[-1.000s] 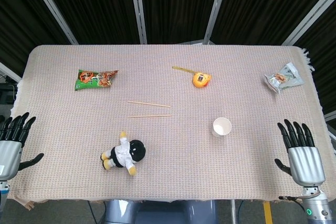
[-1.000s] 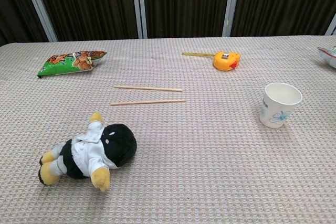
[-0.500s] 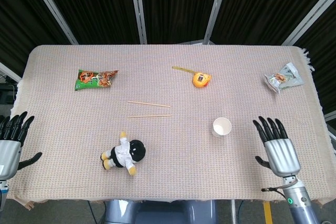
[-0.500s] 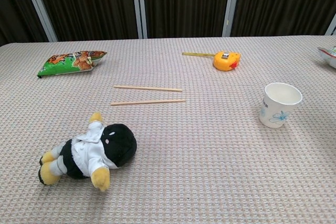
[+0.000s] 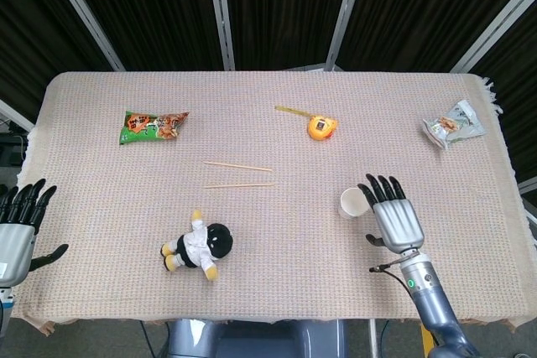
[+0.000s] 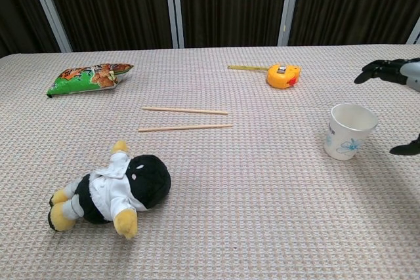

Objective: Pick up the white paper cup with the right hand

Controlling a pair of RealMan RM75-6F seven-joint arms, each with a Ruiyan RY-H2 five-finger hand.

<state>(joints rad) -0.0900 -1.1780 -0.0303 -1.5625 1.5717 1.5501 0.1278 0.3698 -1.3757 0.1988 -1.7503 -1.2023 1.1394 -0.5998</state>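
White paper cup point(image 5: 354, 202) is seen standing upright, mouth up, on the right half of the woven tabletop point(image 5: 277, 282), toward the near edge; a blue print is shown on its side in the chest view. Just to its right the right hand point(image 5: 393, 218) is held palm down with its fingers point(image 5: 383, 189) spread and extended, empty; its thumb side lies beside the cup, though whether contact is made cannot be told. At the near left corner the left hand point(image 5: 17, 235) is seen at the tabletop's edge, fingers apart and holding nothing. A plush doll point(image 5: 198, 246) lies on its side near the front, left of centre. Two chopsticks point(image 5: 238, 175) are laid almost parallel in the middle. An orange tape measure point(image 5: 321, 127) sits far of the cup, a green snack bag point(image 5: 153, 126) at the far left, and a pale snack packet point(image 5: 454, 123) at the far right.
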